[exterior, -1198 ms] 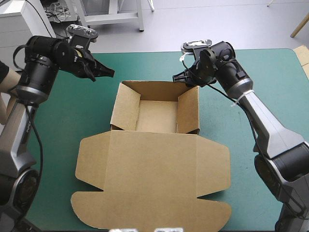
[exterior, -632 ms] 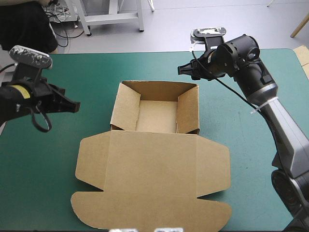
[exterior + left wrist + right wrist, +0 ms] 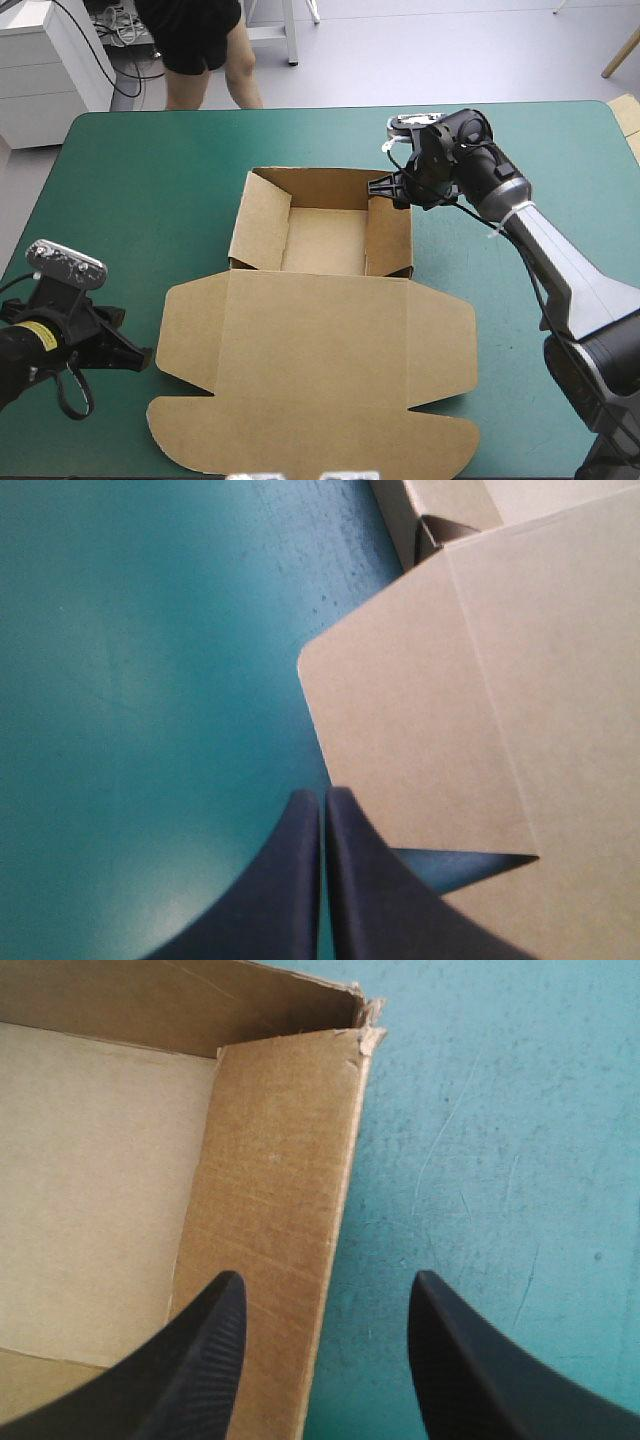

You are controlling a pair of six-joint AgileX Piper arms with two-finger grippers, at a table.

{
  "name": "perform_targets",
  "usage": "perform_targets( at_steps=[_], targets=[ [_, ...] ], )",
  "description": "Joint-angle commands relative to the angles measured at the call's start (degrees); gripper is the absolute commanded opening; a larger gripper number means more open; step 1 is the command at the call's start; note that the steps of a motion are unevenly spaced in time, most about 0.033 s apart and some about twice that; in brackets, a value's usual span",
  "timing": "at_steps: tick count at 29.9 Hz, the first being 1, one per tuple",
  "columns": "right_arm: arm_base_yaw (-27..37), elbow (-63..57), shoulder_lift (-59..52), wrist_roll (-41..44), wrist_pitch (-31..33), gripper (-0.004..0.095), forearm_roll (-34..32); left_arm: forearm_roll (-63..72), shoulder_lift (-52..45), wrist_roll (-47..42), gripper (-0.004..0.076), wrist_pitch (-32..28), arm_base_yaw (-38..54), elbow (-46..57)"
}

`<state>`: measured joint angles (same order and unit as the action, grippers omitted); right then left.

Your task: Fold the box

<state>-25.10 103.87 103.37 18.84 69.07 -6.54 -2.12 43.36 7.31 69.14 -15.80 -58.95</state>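
Right fingers [image 3: 200, 1360] apart over box [image 3: 270, 1160] wall

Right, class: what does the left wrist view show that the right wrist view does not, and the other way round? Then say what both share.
Left wrist only: the lid's rounded side flap lying flat, with the jaws shut at its edge. Right wrist only: the tray's floor and side wall, with the jaws open over that wall. Both: the brown box on the teal-green cover.
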Motion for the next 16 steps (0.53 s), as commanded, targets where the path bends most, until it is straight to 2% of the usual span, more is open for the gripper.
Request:
perform_targets(
  at_steps=[1, 11, 16],
  targets=[
    [0.3, 1.2, -0.2, 0.1, -2.0, 0.047, -0.3, -0.1, -2.4, -0.2, -0.0008, -4.3, -0.3, 3.6],
    [0.3, 1.2, 5.8, 0.1, -2.0, 0.047, 1.6, 0.3, -6.7, -0.4, -0.0008, -5.8, -0.3, 14.1],
    [0.3, 1.2, 7.7, -0.1, -2.0, 0.0469, 3.7, 2.5, -8.0, -1.9, -0.0008, -10.0, -0.3, 17.8]
  ],
)
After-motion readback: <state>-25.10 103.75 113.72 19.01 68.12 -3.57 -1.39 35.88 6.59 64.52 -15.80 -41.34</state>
